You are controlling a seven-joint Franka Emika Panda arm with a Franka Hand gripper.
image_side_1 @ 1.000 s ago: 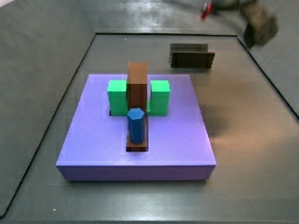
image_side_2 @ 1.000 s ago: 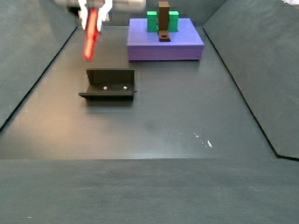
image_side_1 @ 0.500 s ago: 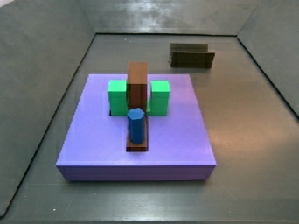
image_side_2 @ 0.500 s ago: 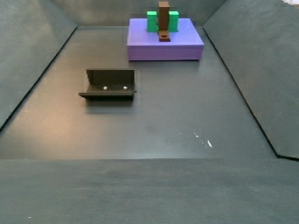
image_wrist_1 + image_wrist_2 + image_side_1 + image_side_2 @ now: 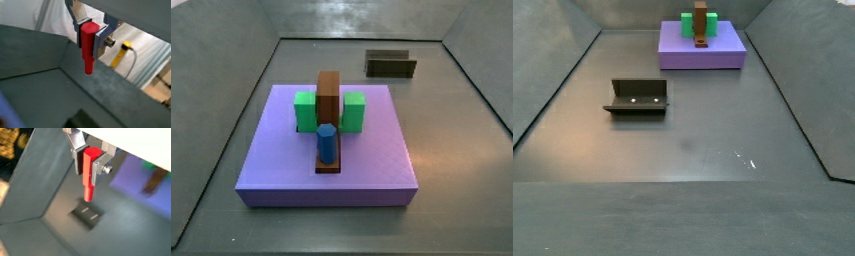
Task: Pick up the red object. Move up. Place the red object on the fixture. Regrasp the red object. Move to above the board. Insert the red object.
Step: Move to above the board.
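Gripper: the gripper (image 5: 89, 31) appeared only in both wrist views, out of frame in both side views; it was clenched on the red object (image 5: 88, 47), whose top sat between the silver fingers (image 5: 103, 37).
Red object: held tilted, long axis well off vertical, only its lower tip hanging free below the pads.
Key relation: in a wrist view the fixture (image 5: 88, 214) lay on the tabletop (image 5: 60, 188) below the hanging tip, apparently close to in line with it; the gripper had been rising, not descending onto it.
Fixture contents: nothing in it, seen at upper right (image 5: 390, 64) and at centre left (image 5: 637, 97).
Board: the board (image 5: 329, 155) carried green blocks (image 5: 306, 110), a brown slab (image 5: 329, 101) and a blue peg (image 5: 327, 143); no red piece on it.
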